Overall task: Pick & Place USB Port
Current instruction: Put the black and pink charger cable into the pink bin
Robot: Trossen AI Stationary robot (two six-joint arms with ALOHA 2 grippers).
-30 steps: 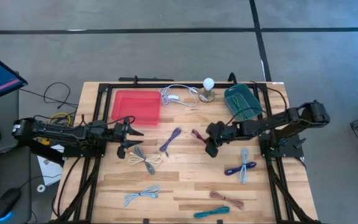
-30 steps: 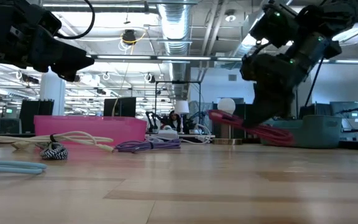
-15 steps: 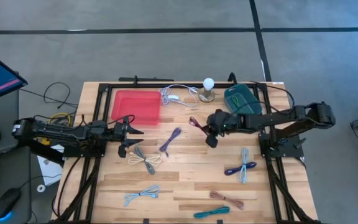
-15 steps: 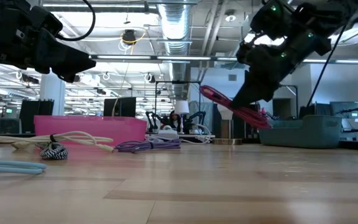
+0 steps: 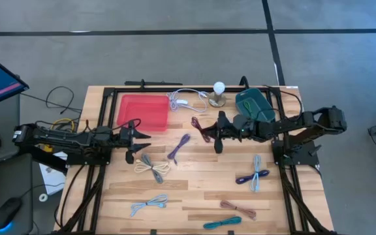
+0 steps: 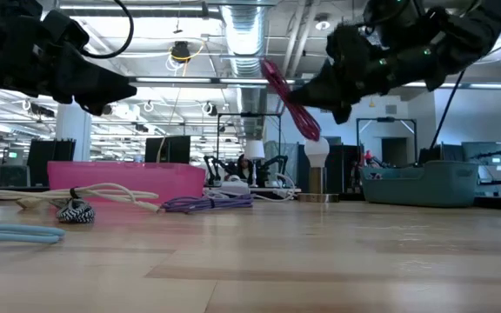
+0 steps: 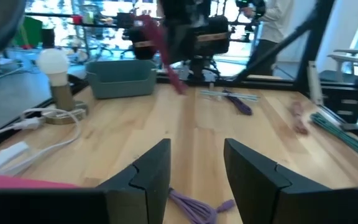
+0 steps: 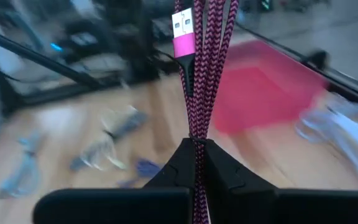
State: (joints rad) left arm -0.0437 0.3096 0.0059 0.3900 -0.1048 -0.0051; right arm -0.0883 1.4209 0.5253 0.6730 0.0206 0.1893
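A magenta braided USB cable bundle [image 8: 199,74], with its pink plug [image 8: 182,28] at the free end, is in my right gripper [image 5: 215,135], which is shut on it high above the table's middle [image 6: 324,87]. The red tray [image 5: 142,111] lies farther left, near the far edge. My left gripper [image 7: 197,163] is open and hovers by the tray's near right corner [image 5: 139,140], touching nothing; a purple cable bundle [image 7: 197,208] lies on the table ahead of its fingertips. My right gripper pinches the magenta bundle [image 8: 197,134] between its two fingers [image 8: 180,163], several strands together. The fingers point about level toward the table's left. The bundle reaches out past the fingertips with the plug end foremost, tilted and lifted clear of the table [image 6: 287,91].
A teal bin [image 5: 253,104], a bulb on a stand [image 5: 219,91] and a white cord [image 5: 185,101] sit along the far edge. Several more cable bundles lie on the near half: purple [image 5: 178,147], grey-cream [image 5: 152,168], blue [image 5: 253,175], light blue [image 5: 149,203].
My right gripper has risen and moved toward the table's left and far side, tipping from pointing down to about level. The magenta bundle went from hanging just above the table to well clear of it, its free end now pointing up toward the red tray.
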